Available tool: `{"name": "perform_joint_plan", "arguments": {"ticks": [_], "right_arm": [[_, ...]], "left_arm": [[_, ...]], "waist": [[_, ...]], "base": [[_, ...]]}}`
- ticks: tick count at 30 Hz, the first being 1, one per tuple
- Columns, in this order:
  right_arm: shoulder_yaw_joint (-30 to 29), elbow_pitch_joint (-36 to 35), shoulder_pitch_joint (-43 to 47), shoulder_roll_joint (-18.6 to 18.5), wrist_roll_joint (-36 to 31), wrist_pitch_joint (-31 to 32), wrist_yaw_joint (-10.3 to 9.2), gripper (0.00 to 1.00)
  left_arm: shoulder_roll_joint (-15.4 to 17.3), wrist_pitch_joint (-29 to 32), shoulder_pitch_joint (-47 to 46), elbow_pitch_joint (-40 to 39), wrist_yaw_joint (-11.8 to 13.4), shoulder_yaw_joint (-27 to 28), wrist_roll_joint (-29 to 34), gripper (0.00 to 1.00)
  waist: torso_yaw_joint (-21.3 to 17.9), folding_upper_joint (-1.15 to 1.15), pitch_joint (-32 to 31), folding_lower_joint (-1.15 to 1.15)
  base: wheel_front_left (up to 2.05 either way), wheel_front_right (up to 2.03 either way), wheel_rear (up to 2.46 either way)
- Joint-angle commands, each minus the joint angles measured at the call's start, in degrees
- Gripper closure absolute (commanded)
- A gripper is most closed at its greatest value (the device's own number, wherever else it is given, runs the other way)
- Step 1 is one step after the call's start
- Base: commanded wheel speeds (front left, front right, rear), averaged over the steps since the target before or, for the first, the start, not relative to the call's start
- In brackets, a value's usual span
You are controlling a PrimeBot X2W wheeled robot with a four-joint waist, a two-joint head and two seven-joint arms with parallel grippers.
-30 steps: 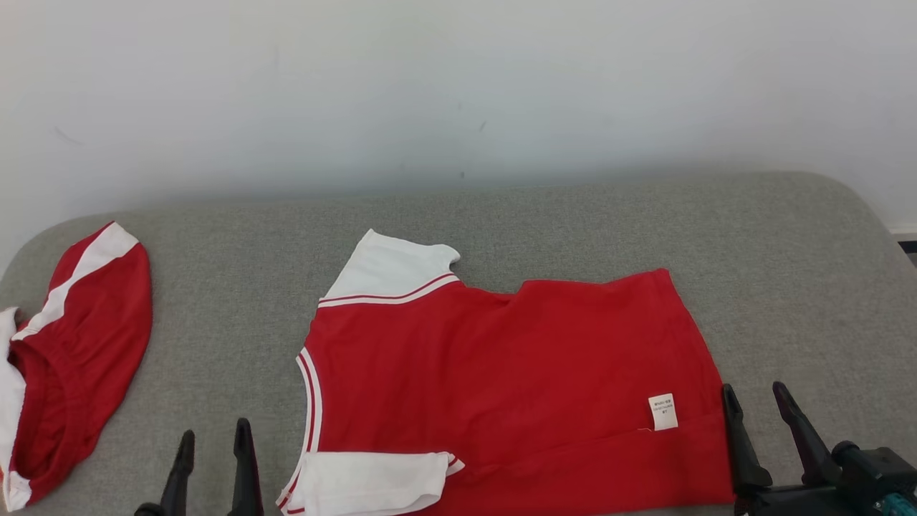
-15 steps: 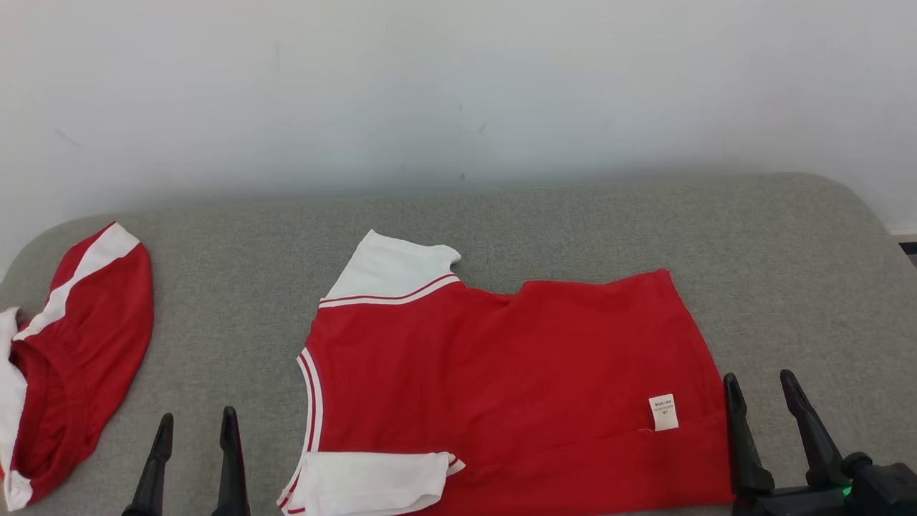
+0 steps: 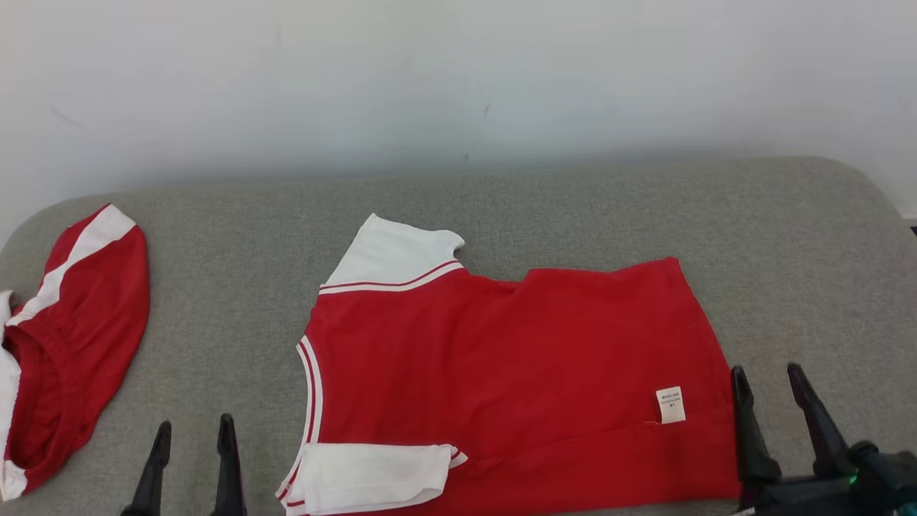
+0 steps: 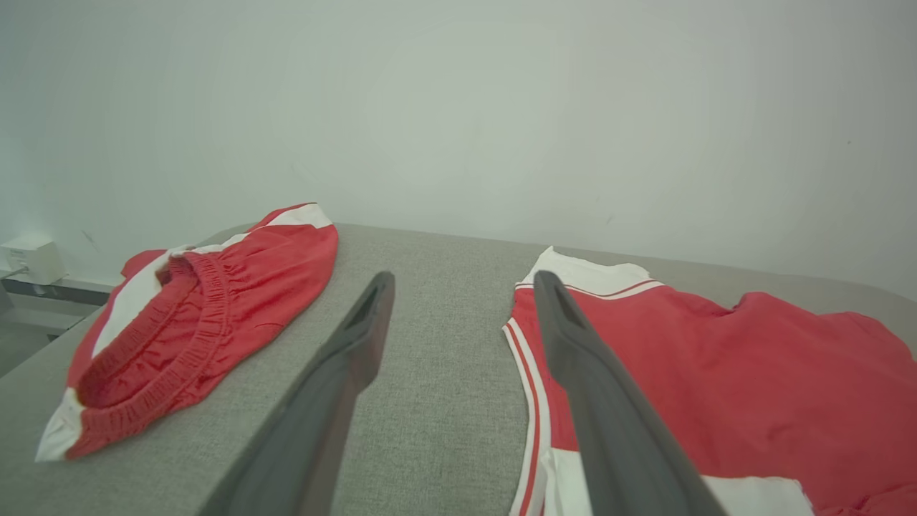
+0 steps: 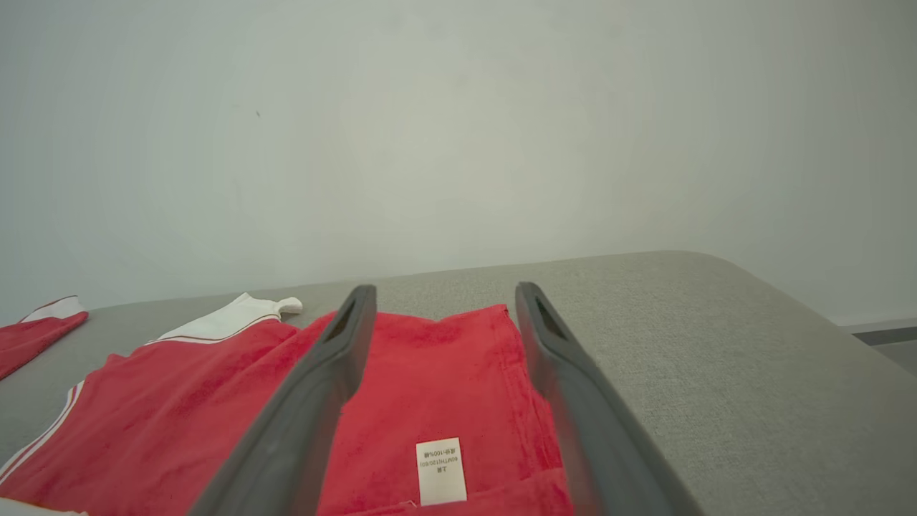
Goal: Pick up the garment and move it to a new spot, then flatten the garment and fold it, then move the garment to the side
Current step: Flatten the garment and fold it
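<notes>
The garment [image 3: 516, 373] is a red T-shirt with white sleeves, lying flat on the grey cushion [image 3: 573, 208], collar to the left and a white care label near its right hem. Its near sleeve is folded over at the front. My left gripper [image 3: 192, 430] stands open at the lower left, just left of the collar, nothing between its fingers; the left wrist view has the garment [image 4: 716, 373] to its right. My right gripper [image 3: 766, 376] is open at the garment's right hem. In the right wrist view the hem and label [image 5: 440, 469] lie between the open fingers [image 5: 326, 373].
Red shorts with a white stripe [image 3: 64, 344] lie crumpled at the cushion's left end, also in the left wrist view [image 4: 193, 322]. A pale wall [image 3: 458, 86] rises directly behind the cushion. The cushion's rounded right corner [image 3: 860, 193] drops off to the floor.
The head camera has tilted slightly, shifting the whole scene up. My left gripper has drawn a little left and lower; the right gripper has edged right. The garment lies unchanged.
</notes>
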Motion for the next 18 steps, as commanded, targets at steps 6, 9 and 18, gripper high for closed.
{"name": "perform_joint_plan", "arguments": {"ticks": [6, 9, 18], "right_arm": [[-0.32, 7.60, -10.30, -4.11, 0.48, 1.35, -0.15, 0.00], [0.02, 12.46, -17.20, -5.57, 1.10, 4.92, -0.14, 0.00], [5.43, 27.21, -38.04, -9.32, 2.22, 11.24, -0.15, 0.00]], "left_arm": [[4.36, 0.51, -11.80, 3.46, -1.64, -2.02, 0.84, 0.00], [7.26, 3.54, -19.87, 6.34, -2.03, -4.18, -0.26, 0.00], [16.25, 14.14, -43.73, 18.17, -2.23, -17.29, -10.34, 0.00]], "waist": [[-0.99, 0.00, 4.38, 0.00], [-1.65, 0.00, 7.22, 0.00], [-4.65, 0.00, 16.69, 0.00]], "base": [[0.00, 0.00, 0.00], [0.00, 0.00, 0.00], [0.00, 0.00, 0.00]]}}
